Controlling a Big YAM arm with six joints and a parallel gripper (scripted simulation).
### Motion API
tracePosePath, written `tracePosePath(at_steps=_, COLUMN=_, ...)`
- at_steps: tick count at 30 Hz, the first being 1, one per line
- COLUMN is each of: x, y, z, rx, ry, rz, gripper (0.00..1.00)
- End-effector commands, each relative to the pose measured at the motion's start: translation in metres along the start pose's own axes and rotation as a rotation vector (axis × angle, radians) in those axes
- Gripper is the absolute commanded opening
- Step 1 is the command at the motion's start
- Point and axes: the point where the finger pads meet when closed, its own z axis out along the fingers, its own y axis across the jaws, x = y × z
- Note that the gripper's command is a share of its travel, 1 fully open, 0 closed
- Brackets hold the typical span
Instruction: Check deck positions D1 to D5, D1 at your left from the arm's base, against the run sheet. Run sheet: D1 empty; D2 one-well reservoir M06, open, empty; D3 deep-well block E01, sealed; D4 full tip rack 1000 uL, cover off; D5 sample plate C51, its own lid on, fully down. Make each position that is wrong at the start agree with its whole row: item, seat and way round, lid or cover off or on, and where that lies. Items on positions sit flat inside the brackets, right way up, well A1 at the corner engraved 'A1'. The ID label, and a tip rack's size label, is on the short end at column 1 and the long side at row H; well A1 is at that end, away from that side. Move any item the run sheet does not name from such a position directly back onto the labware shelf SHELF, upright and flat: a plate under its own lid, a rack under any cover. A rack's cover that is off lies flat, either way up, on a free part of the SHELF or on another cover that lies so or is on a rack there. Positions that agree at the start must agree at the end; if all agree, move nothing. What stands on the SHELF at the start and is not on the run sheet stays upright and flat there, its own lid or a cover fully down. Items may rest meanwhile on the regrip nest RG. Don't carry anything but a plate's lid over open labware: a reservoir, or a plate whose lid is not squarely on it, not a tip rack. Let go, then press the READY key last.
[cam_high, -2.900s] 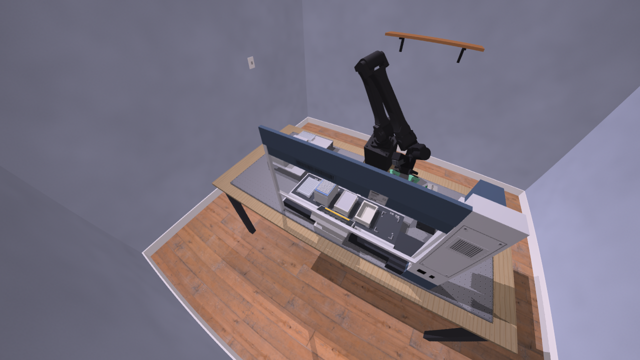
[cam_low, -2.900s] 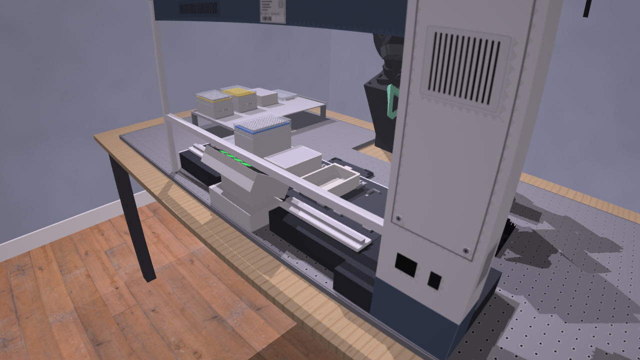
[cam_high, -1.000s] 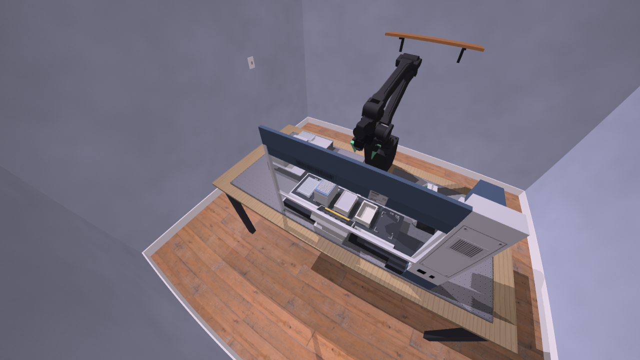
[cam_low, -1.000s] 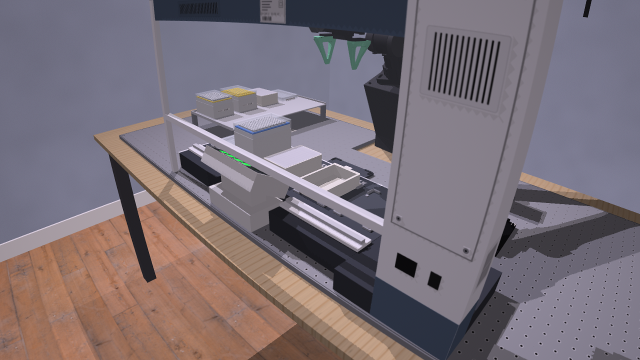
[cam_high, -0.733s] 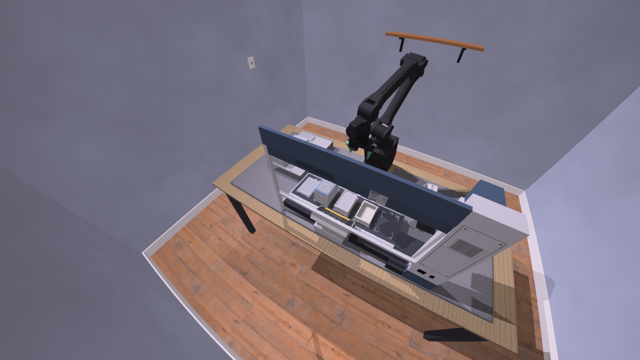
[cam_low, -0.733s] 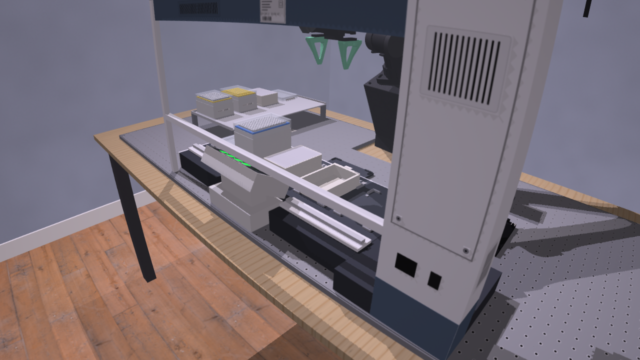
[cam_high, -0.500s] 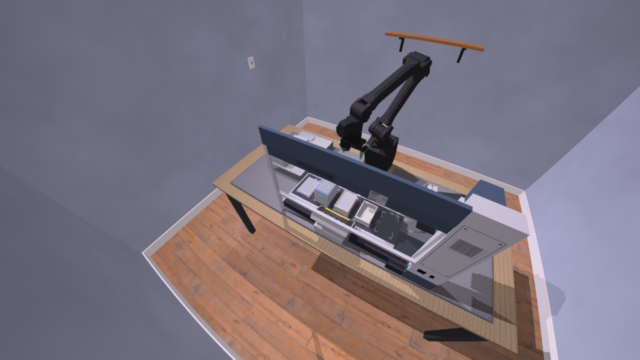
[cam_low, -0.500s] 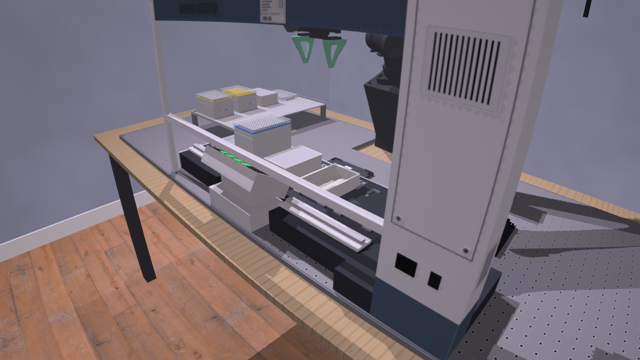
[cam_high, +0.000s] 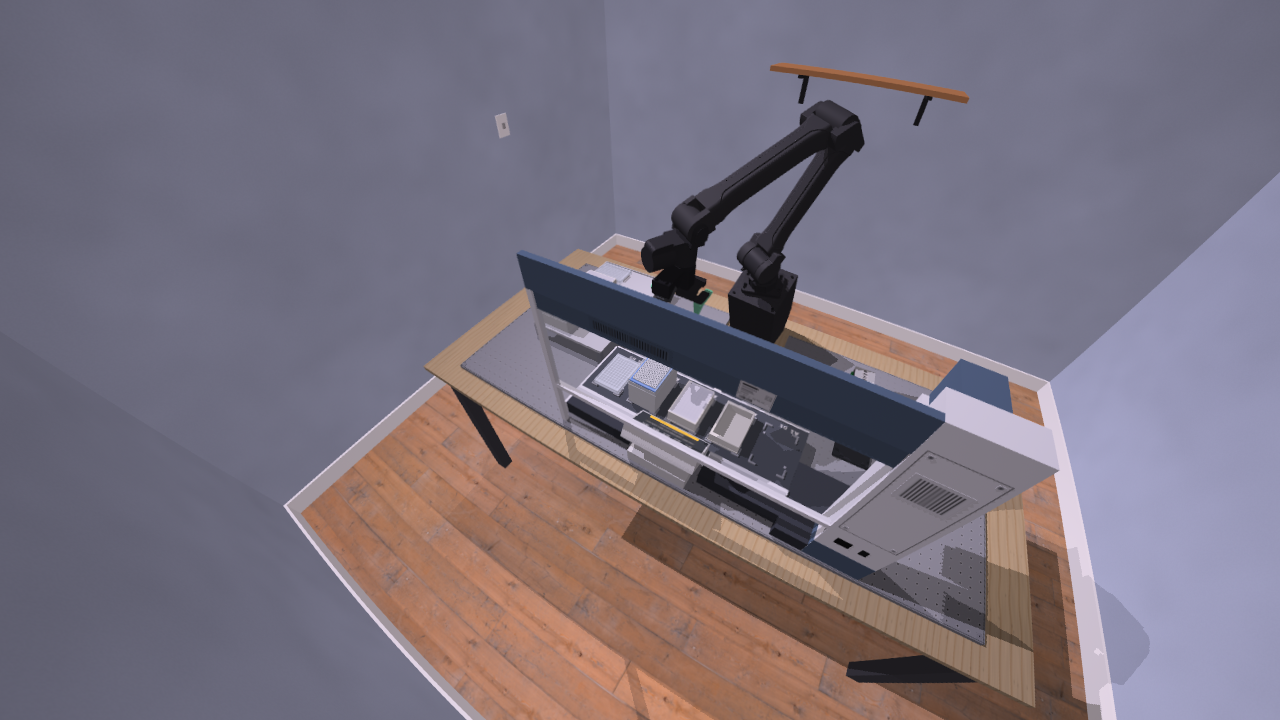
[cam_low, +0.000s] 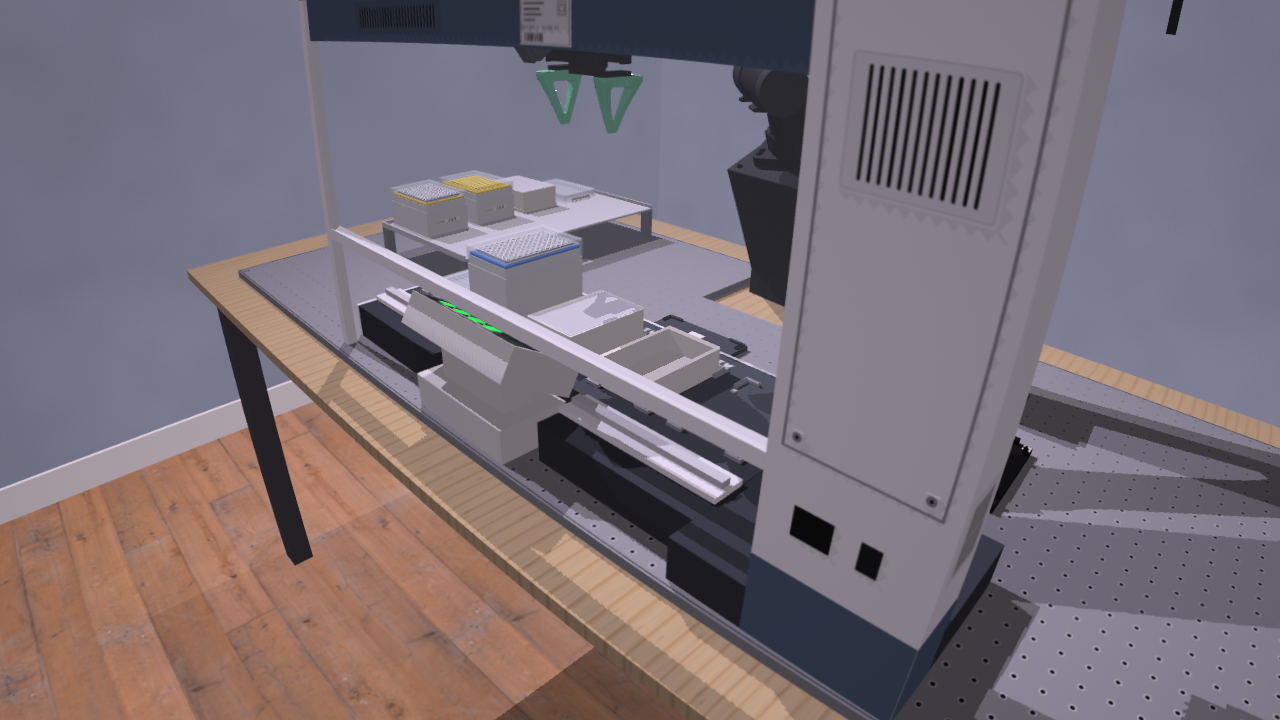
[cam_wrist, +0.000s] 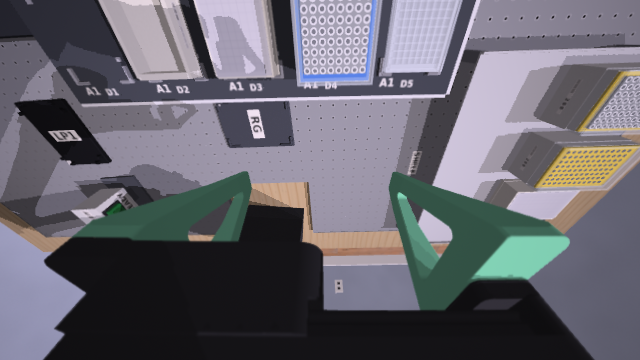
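My pincer (cam_wrist: 320, 200) is open as wide as it goes. It holds nothing and touches nothing. It hangs high above the deck (cam_wrist: 260, 94).

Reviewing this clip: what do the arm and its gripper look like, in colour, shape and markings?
The arm is matte black throughout, built of blocky, angular links with rounded joint housings, on a square black base. The gripper has a black boxy body and two green fingers, each a hollow triangular wedge with a cut-out. No cables, labels or markings show on either.
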Motion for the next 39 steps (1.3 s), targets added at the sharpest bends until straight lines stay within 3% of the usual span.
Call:
tracePosePath(at_steps=1, x=-0.035, y=-0.025, z=-0.020, rx=0.038, ry=-0.057, rz=-0.039, gripper=1.00)
tracePosePath(at_steps=20, x=-0.078, y=-0.095, z=-0.019, rx=0.033, ry=-0.038, rz=-0.036, gripper=1.00)
tracePosePath(at_steps=23, x=-0.082, y=-0.096, z=-0.018, rx=0.027, ry=-0.034, rz=-0.042, gripper=1.00)
tracePosePath(at_steps=36, x=-0.116, y=-0.153, z=-0.019, rx=0.032, ry=-0.032, rz=-0.034, gripper=1.00)
tracePosePath(at_steps=39, x=-0.118, y=-0.152, z=-0.019, rx=0.031, ry=-0.032, rz=-0.039, gripper=1.00)
